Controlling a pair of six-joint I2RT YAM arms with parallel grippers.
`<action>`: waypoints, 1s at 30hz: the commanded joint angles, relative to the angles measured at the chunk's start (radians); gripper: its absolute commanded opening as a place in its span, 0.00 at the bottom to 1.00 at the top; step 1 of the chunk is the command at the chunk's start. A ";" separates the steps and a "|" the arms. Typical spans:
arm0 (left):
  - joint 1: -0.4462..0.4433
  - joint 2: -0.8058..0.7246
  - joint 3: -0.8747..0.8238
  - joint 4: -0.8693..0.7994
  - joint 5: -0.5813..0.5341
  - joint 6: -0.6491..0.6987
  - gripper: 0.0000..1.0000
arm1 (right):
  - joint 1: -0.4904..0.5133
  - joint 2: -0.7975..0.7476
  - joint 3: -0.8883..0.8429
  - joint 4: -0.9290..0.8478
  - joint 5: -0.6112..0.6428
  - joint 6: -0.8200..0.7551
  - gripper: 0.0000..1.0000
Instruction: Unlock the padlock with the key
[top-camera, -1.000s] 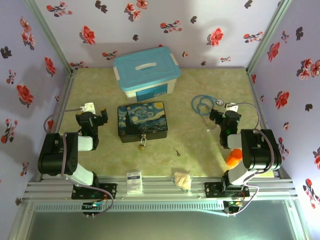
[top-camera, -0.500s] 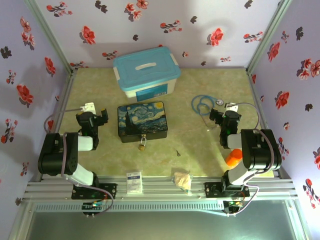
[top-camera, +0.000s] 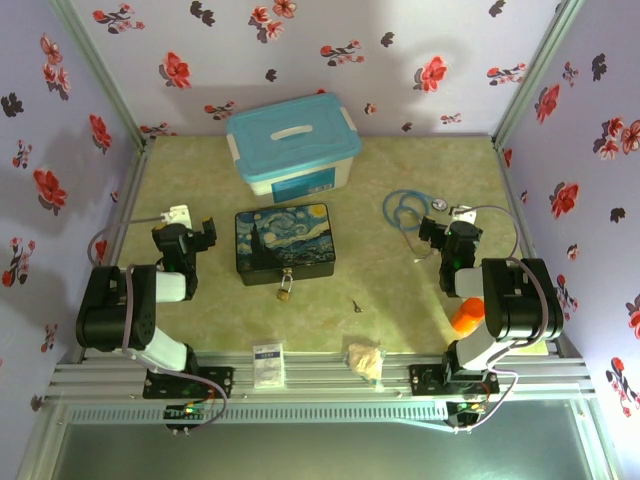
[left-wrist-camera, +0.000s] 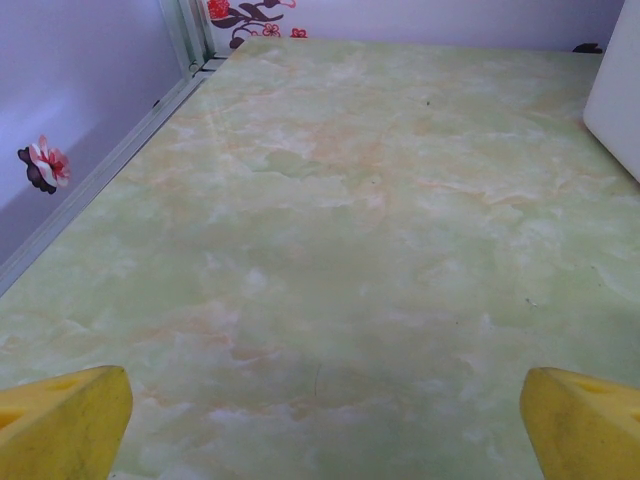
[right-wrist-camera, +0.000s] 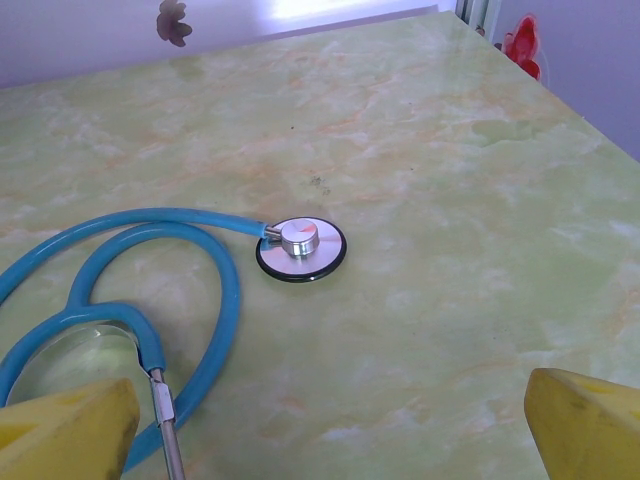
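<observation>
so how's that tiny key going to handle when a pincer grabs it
The key looks thin and lies flat on the smooth table, so it will probably slide rather than lift. It looks like metal, so likely stiff. It is tiny, so probably very light.

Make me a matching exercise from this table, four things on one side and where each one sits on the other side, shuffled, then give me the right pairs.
Things:
1. padlock
2. key
3. stethoscope
4. blue-lidded bin

Places:
A. lying loose on the bare table, to the right of the padlock
B. at the near side of the painted box
C. at the far edge of the table
D. just ahead of the right gripper

Pairs: 1-B, 2-A, 3-D, 4-C.
</observation>
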 joint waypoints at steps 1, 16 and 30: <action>-0.005 0.008 0.008 0.026 0.005 0.029 1.00 | -0.006 -0.005 0.007 0.025 -0.004 -0.016 0.99; -0.006 -0.314 -0.010 -0.175 -0.036 -0.009 1.00 | 0.004 -0.233 0.041 -0.220 -0.015 -0.027 0.99; 0.013 -0.614 0.008 -0.532 0.419 -0.576 1.00 | 0.017 -0.467 0.139 -0.559 -0.353 0.354 0.99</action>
